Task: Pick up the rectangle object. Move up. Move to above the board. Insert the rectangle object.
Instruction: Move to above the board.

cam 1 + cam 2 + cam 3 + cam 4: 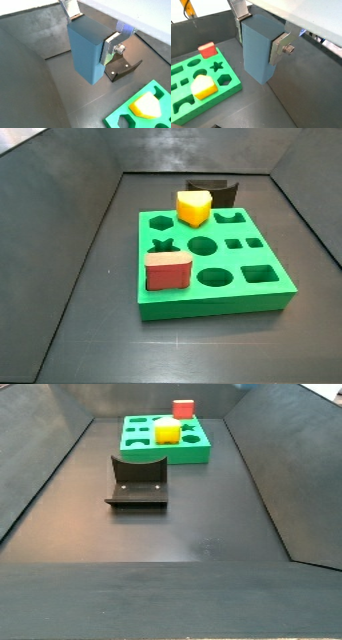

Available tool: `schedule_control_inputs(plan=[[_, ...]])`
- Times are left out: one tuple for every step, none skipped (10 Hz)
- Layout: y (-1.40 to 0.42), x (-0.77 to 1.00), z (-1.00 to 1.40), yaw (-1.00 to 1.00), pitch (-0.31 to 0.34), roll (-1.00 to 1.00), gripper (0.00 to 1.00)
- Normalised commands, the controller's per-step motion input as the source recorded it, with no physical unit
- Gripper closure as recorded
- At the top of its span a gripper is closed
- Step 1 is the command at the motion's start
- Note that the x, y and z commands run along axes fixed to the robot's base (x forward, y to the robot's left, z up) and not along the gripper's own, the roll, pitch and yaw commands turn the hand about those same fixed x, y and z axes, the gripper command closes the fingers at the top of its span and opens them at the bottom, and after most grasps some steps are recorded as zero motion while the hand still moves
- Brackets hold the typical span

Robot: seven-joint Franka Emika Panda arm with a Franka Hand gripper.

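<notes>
You are holding the block [87, 52] clamped between the gripper's [260, 31] two silver fingers [111, 44], and in both wrist views it is hanging clear of the dark floor, with the plates pressing on opposite faces near its upper end. It is looking rigid and smooth, with flat painted faces and crisp edges, so I am judging it as stiff, fairly light and a little slippery; a grip on the narrow parallel faces, as you are using, is suiting it, though holding so high is leaving a long free end that could swing or tilt if it catches a hole edge. It is a plain blue-grey slab, tall and slim, darker on the top face and lighter on the sides. One side view is showing just the block's lower end at its top edge, and the gripper is sitting outside both frames. Off to one side below the block, the green board [191, 100] is lying flat, with a yellow piece [203, 86] and a red piece [207, 49] already standing in it; several cut-outs are still showing open in a side view [214, 298]. The fixture [122, 67] is standing on the floor just beside the block's lower end in a wrist view.
</notes>
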Motion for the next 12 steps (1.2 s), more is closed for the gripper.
schedule_control_inputs(plan=[[-1.0, 0.43, 0.18, 1.0, 0.05, 0.08, 1.0], [-1.0, 0.44, 0.13, 1.0, 0.053, 0.09, 1.0], [-1.0, 0.45, 0.13, 1.0, 0.059, 0.09, 1.0], [-1.0, 0.47, 0.13, 1.0, 0.067, 0.08, 1.0], [-1.0, 0.47, 0.14, 1.0, 0.075, 0.08, 1.0], [-1.0, 0.49, 0.14, 1.0, 0.088, 0.08, 1.0], [-1.0, 0.51, 0.14, 1.0, 0.095, 0.08, 1.0], [-1.0, 0.54, 0.14, 1.0, 0.114, 0.09, 1.0], [-0.95, 0.52, 0.14, 1.0, 0.124, 0.09, 1.0], [-0.47, 0.31, 0.08, 1.0, 0.158, 0.12, 1.0], [-0.29, 0.23, 0.06, 1.0, 0.172, 0.12, 1.0], [-0.13, 0.12, 0.04, 1.0, 0.181, 0.12, 1.0]])
